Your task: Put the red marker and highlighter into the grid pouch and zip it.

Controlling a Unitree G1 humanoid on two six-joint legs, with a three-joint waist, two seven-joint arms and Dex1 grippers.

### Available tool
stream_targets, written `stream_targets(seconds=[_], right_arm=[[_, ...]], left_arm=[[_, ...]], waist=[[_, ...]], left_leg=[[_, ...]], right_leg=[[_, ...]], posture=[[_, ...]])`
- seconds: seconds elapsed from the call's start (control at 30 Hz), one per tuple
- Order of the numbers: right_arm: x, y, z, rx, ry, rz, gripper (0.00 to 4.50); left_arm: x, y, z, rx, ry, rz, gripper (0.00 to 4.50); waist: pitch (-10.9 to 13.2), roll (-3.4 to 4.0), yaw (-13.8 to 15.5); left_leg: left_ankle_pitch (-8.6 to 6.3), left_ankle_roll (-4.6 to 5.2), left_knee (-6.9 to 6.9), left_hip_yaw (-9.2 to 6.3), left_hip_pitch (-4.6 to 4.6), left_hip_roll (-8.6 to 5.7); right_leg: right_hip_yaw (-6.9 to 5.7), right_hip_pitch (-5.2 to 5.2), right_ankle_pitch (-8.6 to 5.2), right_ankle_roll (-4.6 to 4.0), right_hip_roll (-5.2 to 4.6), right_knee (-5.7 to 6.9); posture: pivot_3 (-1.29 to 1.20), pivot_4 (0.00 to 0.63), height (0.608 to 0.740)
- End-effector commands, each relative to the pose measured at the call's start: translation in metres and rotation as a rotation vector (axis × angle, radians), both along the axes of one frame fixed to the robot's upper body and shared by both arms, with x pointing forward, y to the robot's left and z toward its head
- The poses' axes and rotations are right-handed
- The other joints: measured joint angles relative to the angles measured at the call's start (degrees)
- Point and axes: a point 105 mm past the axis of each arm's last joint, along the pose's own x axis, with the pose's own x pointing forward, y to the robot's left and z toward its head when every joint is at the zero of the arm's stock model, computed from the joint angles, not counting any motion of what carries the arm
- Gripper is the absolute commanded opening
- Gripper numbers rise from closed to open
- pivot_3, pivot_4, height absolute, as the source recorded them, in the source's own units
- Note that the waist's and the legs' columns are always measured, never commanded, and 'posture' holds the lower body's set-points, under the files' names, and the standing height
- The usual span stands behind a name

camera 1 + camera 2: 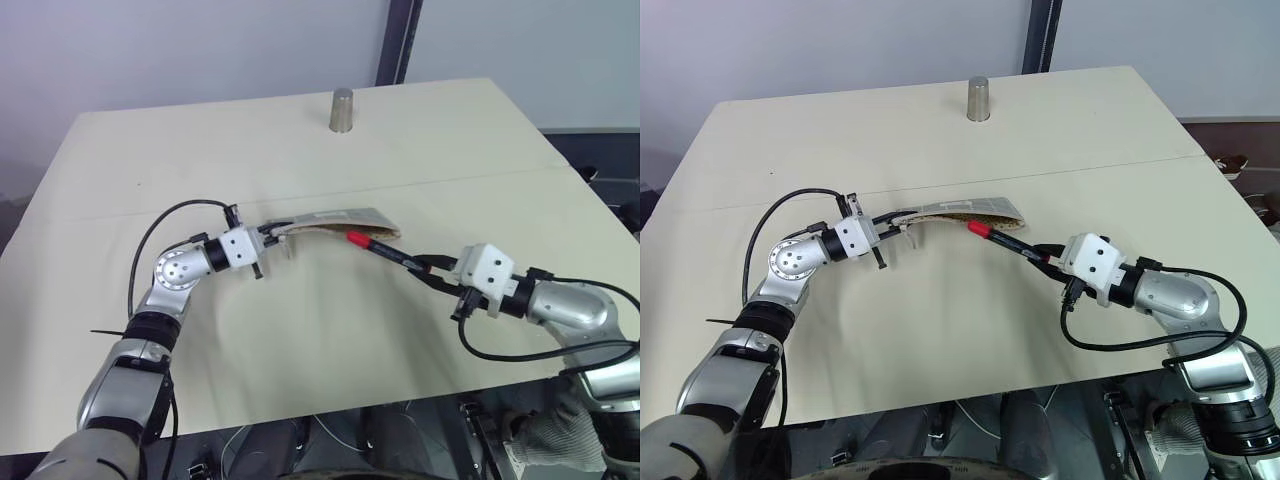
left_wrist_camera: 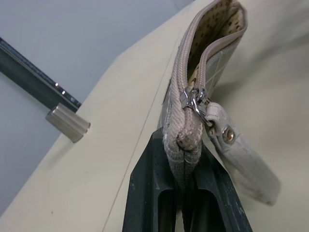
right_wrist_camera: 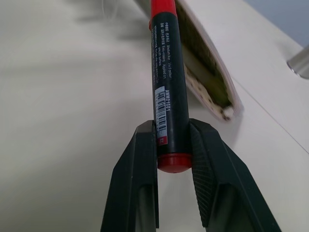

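My left gripper (image 1: 268, 233) is shut on the zipper end of the grid pouch (image 1: 335, 221) and holds it up off the table. The pouch's zipper is open, and its mouth (image 3: 203, 65) shows a dotted lining. The metal zipper pull (image 2: 195, 100) and a fabric tab (image 2: 241, 157) hang just beyond my left fingers (image 2: 145, 193). My right gripper (image 1: 432, 266) is shut on the back end of the red marker (image 1: 380, 247), which has a dark barrel and a red cap. The cap tip sits at the pouch's open end. The highlighter is inside the pouch.
A small metal cup (image 1: 342, 110) stands at the far side of the beige table (image 1: 300, 350). A seam in the table covering (image 1: 480, 182) runs across behind the pouch. The table's near edge lies just below both arms.
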Motion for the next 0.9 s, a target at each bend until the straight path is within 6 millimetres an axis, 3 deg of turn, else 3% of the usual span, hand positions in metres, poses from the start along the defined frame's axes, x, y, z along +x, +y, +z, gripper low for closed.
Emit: stream_targets(seconds=[0.03, 0.2, 0.3, 0.43, 0.6, 0.7, 0.9], right_arm=[[0.007, -0.004, 0.009, -0.032, -0.064, -0.008, 0.39], [0.015, -0.009, -0.001, -0.141, -0.062, -0.01, 0.39], [0.03, -0.002, 0.01, -0.153, -0.096, -0.013, 0.39], [0.041, 0.013, 0.012, -0.233, -0.13, 0.028, 0.39], [0.056, 0.046, 0.014, -0.31, -0.207, 0.092, 0.39], [0.062, 0.062, 0.001, -0.469, -0.282, 0.16, 0.39], [0.068, 0.079, 0.003, -0.459, -0.355, 0.177, 0.39]], left_arm=[[0.002, -0.001, 0.012, 0.0, -0.052, -0.011, 0.0], [0.0, -0.005, 0.013, 0.005, -0.062, -0.028, 0.0], [-0.005, -0.011, 0.012, 0.059, -0.089, -0.073, 0.0], [-0.008, -0.017, 0.009, 0.106, -0.111, -0.106, 0.0], [-0.007, -0.024, 0.012, 0.108, -0.119, -0.129, 0.0], [-0.006, -0.027, 0.012, 0.108, -0.116, -0.136, 0.0], [-0.006, -0.026, 0.012, 0.106, -0.109, -0.139, 0.0]], waist=[[0.0, 0.0, 0.0], [0.0, -0.01, 0.1], [0.0, -0.02, 0.0], [0.0, -0.02, 0.0], [0.0, -0.03, 0.0], [0.0, -0.03, 0.0], [0.0, -0.04, 0.0]], left_leg=[[0.01, 0.02, -0.03, 0.0, 0.0, 0.0], [0.04, 0.11, -0.08, 0.0, -0.01, -0.01], [0.04, 0.11, -0.07, 0.0, -0.02, -0.02], [0.04, 0.09, -0.05, 0.01, -0.02, 0.0], [0.04, 0.11, -0.08, 0.0, -0.09, -0.02], [0.05, 0.11, -0.08, 0.02, -0.12, -0.04], [0.06, 0.12, -0.1, -0.01, -0.12, -0.04]], right_leg=[[0.0, -0.02, 0.01, -0.01, -0.01, 0.0], [0.0, -0.04, 0.14, -0.21, -0.01, -0.05], [0.0, -0.04, 0.14, -0.21, -0.01, -0.05], [0.0, -0.04, 0.14, -0.21, 0.0, -0.04], [0.0, -0.14, 0.14, -0.22, 0.0, -0.05], [0.0, -0.17, 0.15, -0.22, 0.0, -0.04], [0.01, -0.17, 0.15, -0.23, 0.03, -0.04]], posture=[[0.0, 0.15, 0.74], [0.0, 0.15, 0.74], [0.0, 0.15, 0.74], [0.0, 0.15, 0.74], [0.0, 0.15, 0.74], [0.0, 0.15, 0.74], [0.0, 0.15, 0.74]])
